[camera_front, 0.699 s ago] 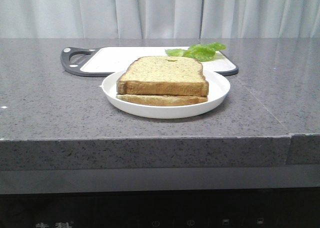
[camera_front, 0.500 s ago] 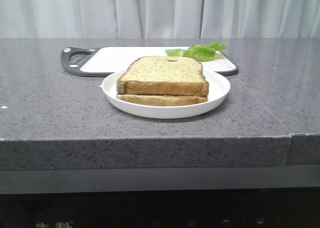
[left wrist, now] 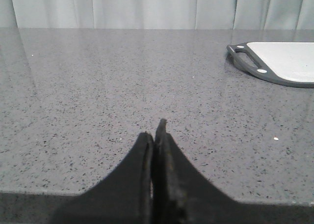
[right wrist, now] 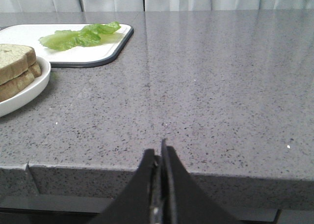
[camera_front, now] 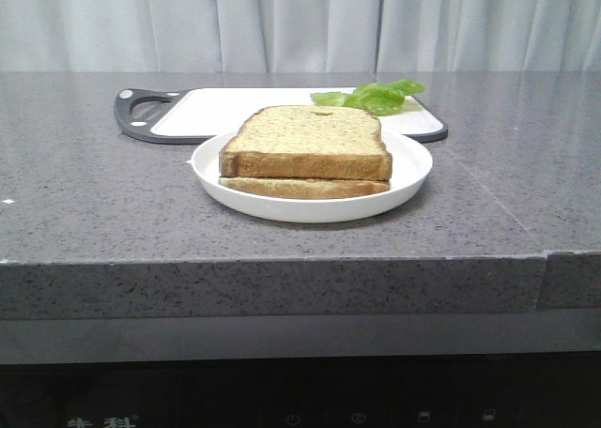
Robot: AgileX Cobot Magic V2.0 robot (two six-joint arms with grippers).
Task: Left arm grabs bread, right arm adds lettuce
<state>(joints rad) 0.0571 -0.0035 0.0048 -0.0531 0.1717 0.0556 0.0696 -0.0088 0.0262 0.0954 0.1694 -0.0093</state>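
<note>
Waiting at the near edge of the worktop (camera_front: 113, 203), both arms sit at the very start of the job, judging by how nothing has been touched. The bread (camera_front: 308, 143), the thick slice, lies on top of a thinner slice (camera_front: 305, 187) in a white plate (camera_front: 413, 170) near the middle of the worktop, and the lettuce (camera_front: 371, 97) rests on the right end of a white cutting board (camera_front: 225, 109) just behind the plate. The left gripper (left wrist: 156, 135) has its jaws pressed together with nothing between them, and the right gripper (right wrist: 160, 157) is likewise closed and empty. The next move likely calls for the left arm to spread its jaws, reach toward the plate and take the upper slice by its edge so it lifts clear of the one below. The front view shows the whole stack but neither arm. The left wrist view shows only bare worktop and the board's dark handle (left wrist: 248, 62), with no bread in sight. The right wrist view catches the plate's rim, both slices edge-on and the lettuce on the board, well apart from its fingers.
</note>
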